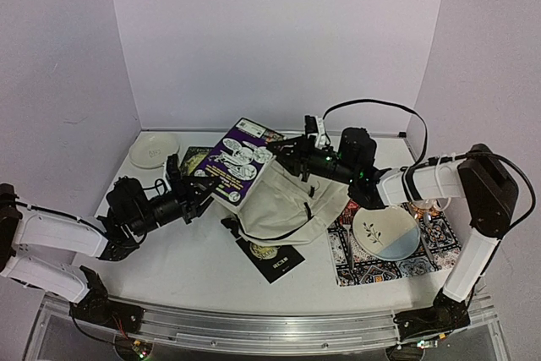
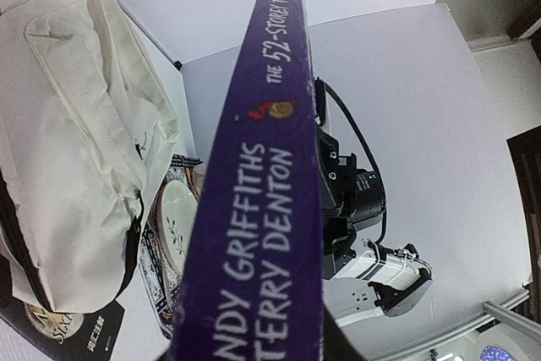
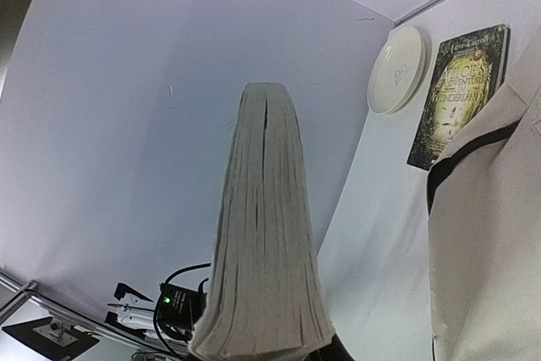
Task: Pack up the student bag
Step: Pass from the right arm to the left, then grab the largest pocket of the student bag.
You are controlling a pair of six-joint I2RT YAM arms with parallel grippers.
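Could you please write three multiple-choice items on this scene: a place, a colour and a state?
1. Where is the leaf-patterned plate?
A. on the green book
B. on the patterned mat
C. on the bare tabletop

2. What colour is the spine of the book in the right gripper?
A. red
B. green
C. purple

3. That book is
A. closed, tilted over the far-left corner of the cream backpack
B. lying open on the tabletop
C. torn in half

Key: 1 B, mat shows around it; 2 C, seen in the left wrist view; 3 A, its pages lie pressed together.

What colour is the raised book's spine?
The book has a purple spine; clearest in left wrist view.
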